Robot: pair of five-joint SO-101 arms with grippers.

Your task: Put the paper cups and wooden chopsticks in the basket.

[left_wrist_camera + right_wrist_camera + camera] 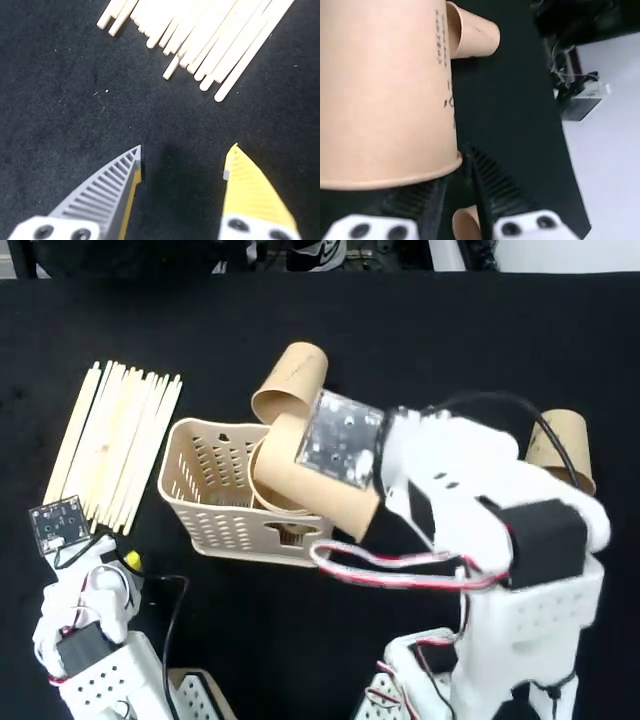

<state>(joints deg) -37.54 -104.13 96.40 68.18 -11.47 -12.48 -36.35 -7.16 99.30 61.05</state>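
Black table [480,330], right gripper [455,182] clamped on a cup [318,488] over the basket [210,512]: sink it well inside before letting go. Left gripper [182,162] gapes beside chopsticks [215,35].

A: Right wrist cam, what have you got?

B: I see a paper cup [385,85] clamped in the end effector [447,175]. Its rim end is nearest the camera, and its wall is against the dark ribbed finger [485,185].

A: Anything past it?

B: A second cup [472,32], farther off, lying on the black tabletop [505,110]. I also see a tan sliver [465,225] between the finger bases, but I can't tell what it is. There's pale floor [610,165] beyond the tabletop edge.
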